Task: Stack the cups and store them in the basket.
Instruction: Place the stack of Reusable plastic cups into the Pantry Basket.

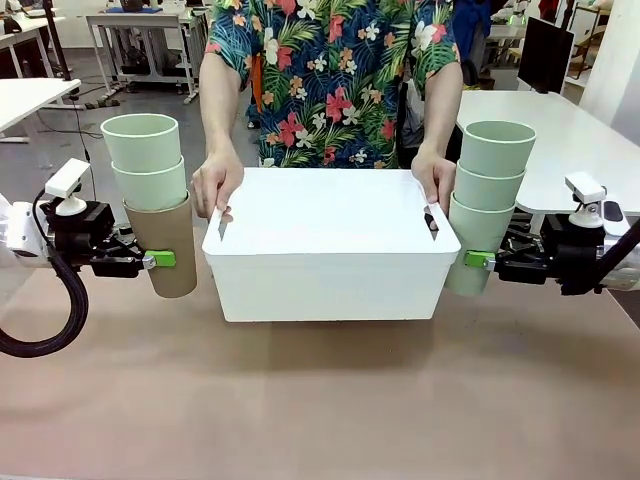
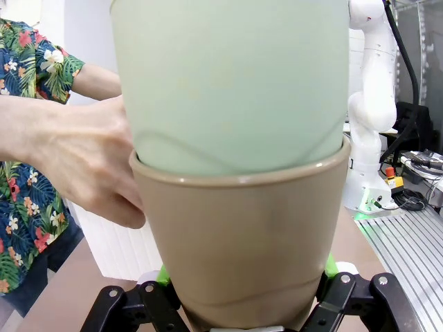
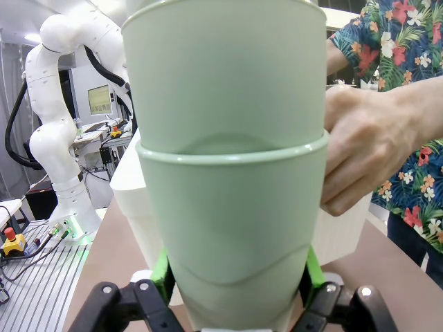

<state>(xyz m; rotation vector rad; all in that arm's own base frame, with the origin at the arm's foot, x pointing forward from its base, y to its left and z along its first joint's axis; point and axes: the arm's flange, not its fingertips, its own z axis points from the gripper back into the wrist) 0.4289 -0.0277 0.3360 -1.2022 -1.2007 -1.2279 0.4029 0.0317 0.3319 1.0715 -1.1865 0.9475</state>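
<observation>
My left gripper [image 1: 160, 259] is shut on a tan-brown cup [image 1: 170, 250] with two mint green cups [image 1: 145, 160] nested in it, held upright just left of the basket [image 1: 330, 270]. In the left wrist view the tan cup [image 2: 235, 242] sits between the green pads of the left gripper [image 2: 246, 277]. My right gripper [image 1: 478, 259] is shut on the lowest cup of a stack of three mint green cups [image 1: 488, 190] at the basket's right end. The same stack [image 3: 232, 207] rises from the right gripper [image 3: 235, 277] in the right wrist view. The white basket is held up over mid-table.
A person at the far side grips the basket's rim with one hand [image 1: 217, 180] at its left handle slot and the other hand [image 1: 435, 178] at its right one. Bare brown table [image 1: 320, 400] stretches in front of the basket. White tables stand behind.
</observation>
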